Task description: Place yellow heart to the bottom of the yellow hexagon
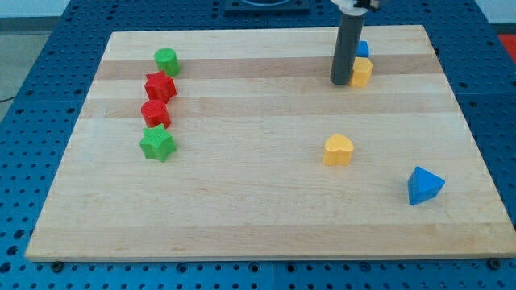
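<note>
- Dark rod (348, 48) stands upright near the board's top edge; it has no jaws and holds nothing.
- Tip (342, 82) rests on the wooden board (258, 201), just left of the yellow hexagon (362, 72); contact cannot be confirmed.
- Blue block (363, 49) behind the hexagon is partly hidden by the rod; shape unclear.
- Yellow heart (339, 150) lies well below the hexagon, apart from it; which way it points cannot be made out.
- Blue triangle (424, 185) sits at lower right.
- At left, top to bottom: green cylinder (166, 60), red star (160, 85), red block (155, 112), green star (157, 144).
</note>
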